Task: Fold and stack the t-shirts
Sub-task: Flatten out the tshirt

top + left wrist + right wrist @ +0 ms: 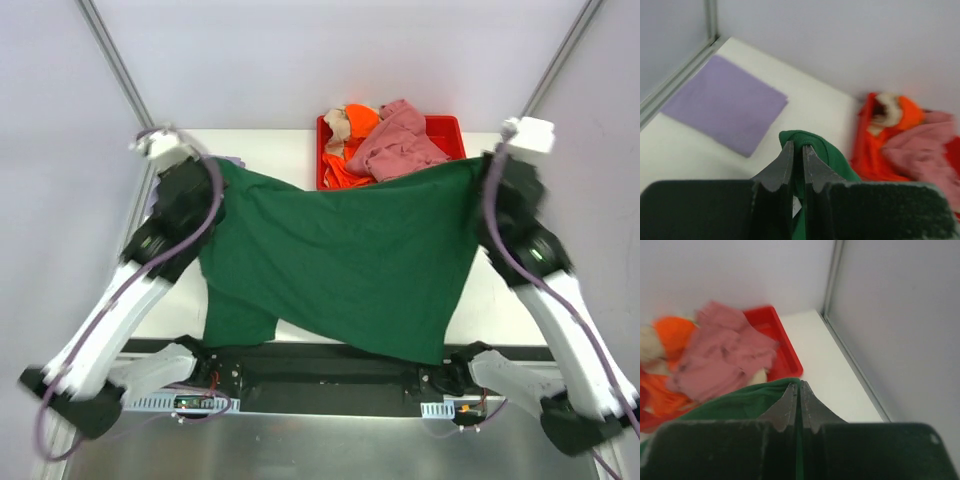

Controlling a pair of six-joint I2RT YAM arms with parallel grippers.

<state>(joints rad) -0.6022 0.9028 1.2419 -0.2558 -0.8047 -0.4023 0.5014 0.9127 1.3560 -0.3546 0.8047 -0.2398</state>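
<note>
Left gripper (796,152) and right gripper (796,390) each clamp a corner of the soft dark green cloth t-shirt (340,260), hung at six o'clock of the red plastic tray (448,130) (not yet folded); lower evenly, keeping tension.

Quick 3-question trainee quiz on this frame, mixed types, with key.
1. True or false: the left gripper and the right gripper are both shut on the dark green t-shirt, which hangs spread between them.
2. Which colour of t-shirt lies on top of the pile in the red tray?
3. The lavender t-shirt is: A) in the tray, B) folded flat on the table, at its left side, C) held by the right gripper.

Key: 1 true; 2 the pink t-shirt; 3 B.
</note>
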